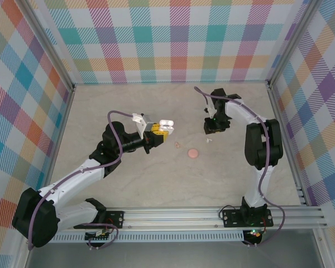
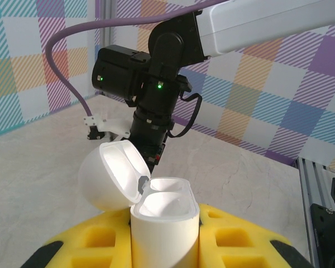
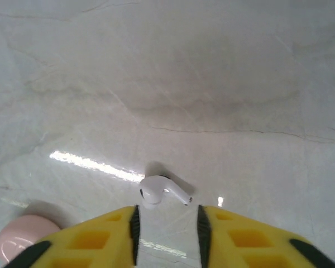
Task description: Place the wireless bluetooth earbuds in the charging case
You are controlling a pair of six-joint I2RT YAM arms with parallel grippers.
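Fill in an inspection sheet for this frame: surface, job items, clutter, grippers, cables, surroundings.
Surface: pale marbled tabletop, glare streak.
Job's things: charging case, lid open, upright in the left gripper; one earbud lying on the tabletop just ahead of the right gripper.
Clutter: pink disc and tiny pinkish bit between the arms.
Grippers: left shut on the case; right open, empty.
Cables: purple cable along each arm.
Surroundings: plaid walls, metal rail at near edge.
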